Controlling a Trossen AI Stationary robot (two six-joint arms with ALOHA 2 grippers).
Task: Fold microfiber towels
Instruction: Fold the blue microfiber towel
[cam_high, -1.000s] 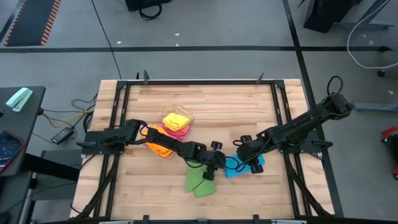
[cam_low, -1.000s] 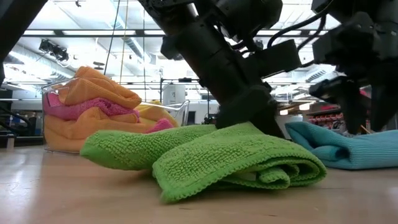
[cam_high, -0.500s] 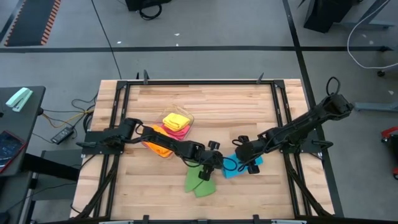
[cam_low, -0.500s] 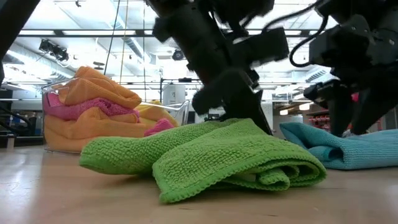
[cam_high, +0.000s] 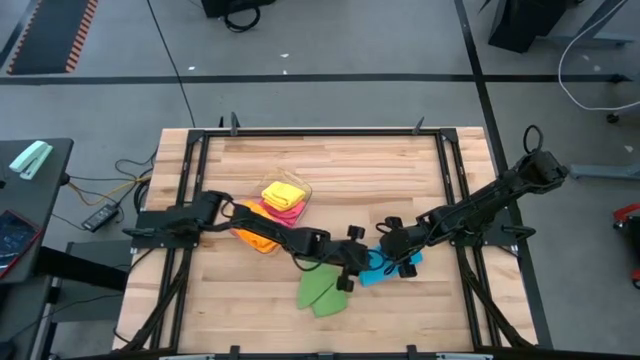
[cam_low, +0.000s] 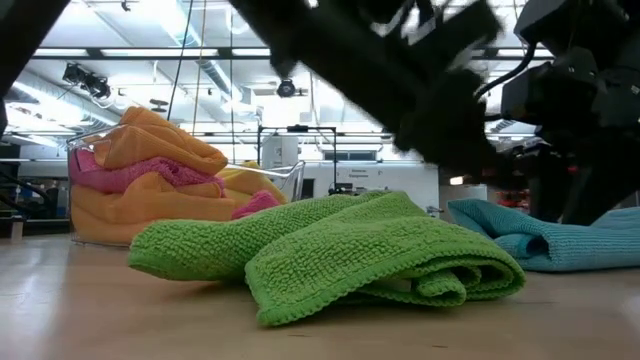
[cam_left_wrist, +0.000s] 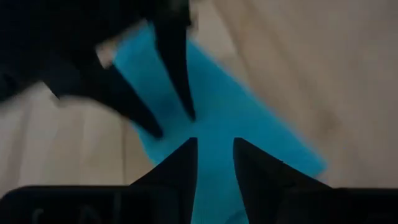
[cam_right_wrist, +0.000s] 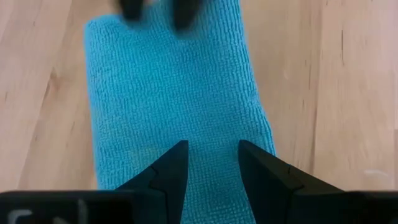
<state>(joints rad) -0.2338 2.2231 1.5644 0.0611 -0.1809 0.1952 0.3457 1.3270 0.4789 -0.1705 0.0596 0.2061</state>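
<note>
Both grippers, left (cam_high: 352, 272) and right (cam_high: 393, 254), hang unclenched and empty over the blue towel (cam_high: 384, 266) beside the green towel (cam_high: 320, 292) on the counter (cam_high: 340, 170); so close, fingers could clash or drag the fold open.

Left arm (cam_low: 400, 60) motion-blurred; blue towel (cam_low: 560, 235) partly hidden.

There are no words, numbers, labels or signs that can be read in any of these pictures.
</note>
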